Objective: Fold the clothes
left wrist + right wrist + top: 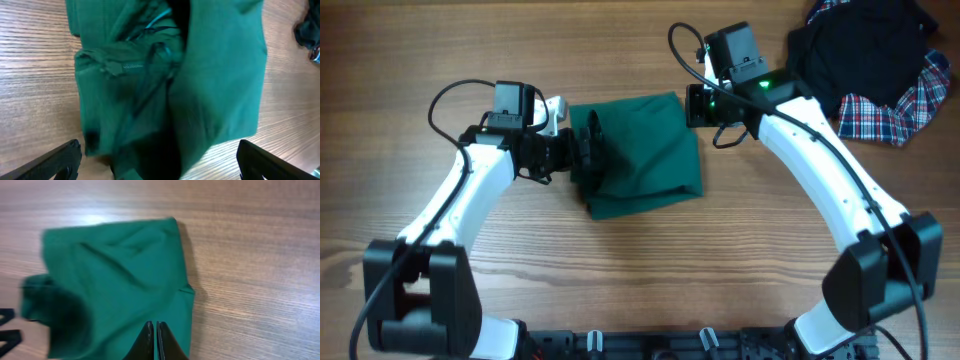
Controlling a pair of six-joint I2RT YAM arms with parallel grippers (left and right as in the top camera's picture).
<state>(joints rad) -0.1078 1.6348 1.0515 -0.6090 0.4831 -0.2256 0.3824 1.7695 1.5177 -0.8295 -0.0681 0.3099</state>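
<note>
The dark green garment (645, 155) lies folded in a rough square at the table's middle. In the left wrist view (220, 75) its layers are bunched, with a thin cord (156, 21) and a zipper showing. My left gripper (586, 146) is at the garment's left edge; its fingers (160, 160) are spread wide with fabric lying between them. My right gripper (693, 106) is at the garment's top right corner. Its fingers (154, 330) are pressed together over the green garment's (115, 270) right edge, with no fabric visible between them.
A black garment (865, 45) and a red-blue-white plaid garment (900, 100) lie piled at the back right corner; their edge shows in the left wrist view (307, 30). Bare wooden table (650, 270) surrounds the green garment.
</note>
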